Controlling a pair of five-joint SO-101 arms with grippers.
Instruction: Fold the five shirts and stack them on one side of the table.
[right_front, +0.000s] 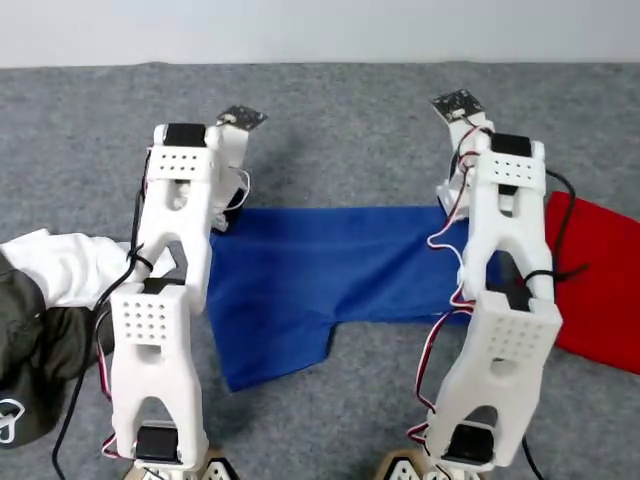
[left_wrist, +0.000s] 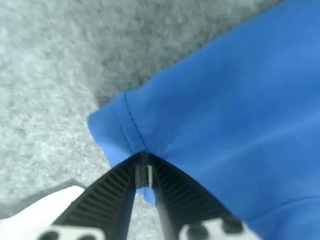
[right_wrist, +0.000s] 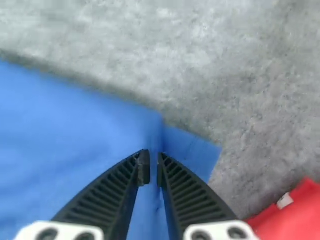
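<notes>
A blue shirt (right_front: 320, 275) lies spread across the middle of the grey table, between the two arms. My left gripper (left_wrist: 143, 172) is shut on a hemmed corner of the blue shirt (left_wrist: 225, 115), pinching a small fold at the shirt's left far edge. At the shirt's right far corner, my right gripper (right_wrist: 150, 167) is shut on a crease of the blue shirt (right_wrist: 65, 135). A red shirt (right_front: 600, 290) lies at the table's right edge, and its corner (right_wrist: 290, 215) peeks in beside the right gripper. White (right_front: 70, 265) and dark (right_front: 30, 350) shirts are heaped at the left edge.
The grey felt table top (right_front: 330, 130) stretches bare behind the arms up to a pale wall. Both white arm bodies (right_front: 160, 330) (right_front: 505, 330) stand over the shirt's sides, with loose cables hanging beside them.
</notes>
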